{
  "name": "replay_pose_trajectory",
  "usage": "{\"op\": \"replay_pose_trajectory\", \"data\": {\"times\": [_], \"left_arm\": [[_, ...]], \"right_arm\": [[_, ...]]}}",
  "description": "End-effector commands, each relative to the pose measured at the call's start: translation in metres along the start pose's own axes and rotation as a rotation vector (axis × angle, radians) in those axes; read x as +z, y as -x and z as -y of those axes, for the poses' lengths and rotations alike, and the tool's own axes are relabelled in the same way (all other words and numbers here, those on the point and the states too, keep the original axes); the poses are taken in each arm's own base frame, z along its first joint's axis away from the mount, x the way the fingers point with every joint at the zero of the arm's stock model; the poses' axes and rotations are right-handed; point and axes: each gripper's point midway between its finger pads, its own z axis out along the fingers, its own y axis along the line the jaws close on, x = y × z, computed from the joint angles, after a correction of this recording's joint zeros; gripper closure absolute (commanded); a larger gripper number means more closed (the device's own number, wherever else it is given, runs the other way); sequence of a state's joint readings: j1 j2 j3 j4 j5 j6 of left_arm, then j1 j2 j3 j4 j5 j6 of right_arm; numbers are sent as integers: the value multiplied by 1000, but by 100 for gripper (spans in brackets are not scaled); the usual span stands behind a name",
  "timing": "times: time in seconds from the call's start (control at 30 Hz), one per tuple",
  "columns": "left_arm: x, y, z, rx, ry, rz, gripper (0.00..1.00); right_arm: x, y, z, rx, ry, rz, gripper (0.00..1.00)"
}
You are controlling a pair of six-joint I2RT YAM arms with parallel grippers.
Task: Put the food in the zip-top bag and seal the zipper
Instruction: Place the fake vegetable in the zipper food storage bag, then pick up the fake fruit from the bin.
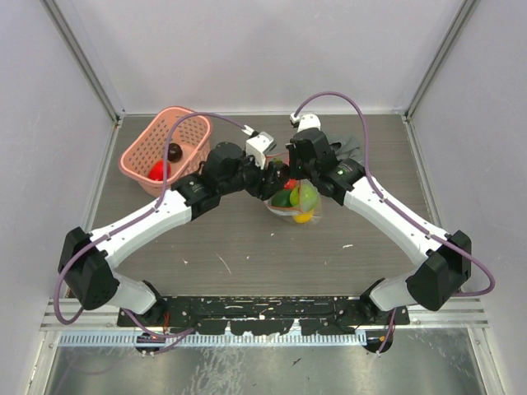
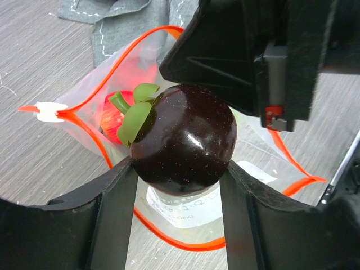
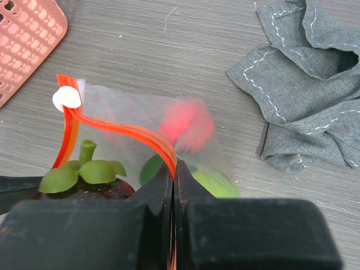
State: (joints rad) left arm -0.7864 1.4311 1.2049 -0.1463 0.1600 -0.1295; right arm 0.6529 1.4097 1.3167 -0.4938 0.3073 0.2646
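- A pink lattice basket (image 1: 140,152) is seen at the far left of the table (image 1: 247,247). A dark piece (image 1: 174,151) and a red piece (image 1: 158,170) of food are lying inside it.
- The left gripper (image 2: 177,169) is reached toward the table's middle and is clamped on a dark glossy fruit (image 2: 185,140) with green leaves.
- The fruit is pinched on both sides by the black fingers (image 2: 112,219), so the jaws are kept part-way apart by it.
- The dark glossy fruit is held just above the open mouth of the zip-top bag (image 3: 112,109), not yet inside.
- The bag is placed near the table's centre, right of the basket and well apart from it, under both grippers.
- The zipper (image 3: 121,130) is seen unsealed, its red-orange strips spread into a wide loop. The white slider tab (image 3: 66,98) is parked at the left end of the strip.
- Red food (image 2: 112,115) is seen through the clear wall, already inside the bag. Green food (image 3: 216,183) and yellow food (image 1: 302,218) are also contained.
- The right gripper (image 3: 173,171) is pressed together on the zipper strip. The near mouth edge is nipped between its fingers and lifted, so the mouth is kept open.
- A crumpled grey cloth (image 3: 304,95) with white stitching is seen to the right of the bag, near it. Contact cannot be told.
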Motion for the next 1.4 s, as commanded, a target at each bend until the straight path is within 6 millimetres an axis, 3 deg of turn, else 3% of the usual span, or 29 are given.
{"op": "replay_pose_trajectory", "data": {"times": [0.0,0.1,0.17,0.5,0.73,1.0,1.23,1.37], "left_arm": [[8,9,-3,62,36,40,75],[11,9,-12,58,86,44,67],[13,12,-14,58,102,51,56],[22,10,-27,48,166,64,28],[19,16,-25,37,162,83,23],[-14,34,-27,13,208,125,19],[-50,42,-49,-35,304,118,18],[-81,50,-64,-57,382,134,17]], "right_arm": [[-6,34,-11,35,37,96,100],[-4,33,-11,30,38,93,100],[-4,32,-13,29,43,91,100],[0,27,-17,27,60,73,100],[5,25,-20,27,71,63,100],[2,27,-16,27,51,75,100],[-3,33,-6,16,11,100,100],[-4,30,-5,14,5,96,100]]}}
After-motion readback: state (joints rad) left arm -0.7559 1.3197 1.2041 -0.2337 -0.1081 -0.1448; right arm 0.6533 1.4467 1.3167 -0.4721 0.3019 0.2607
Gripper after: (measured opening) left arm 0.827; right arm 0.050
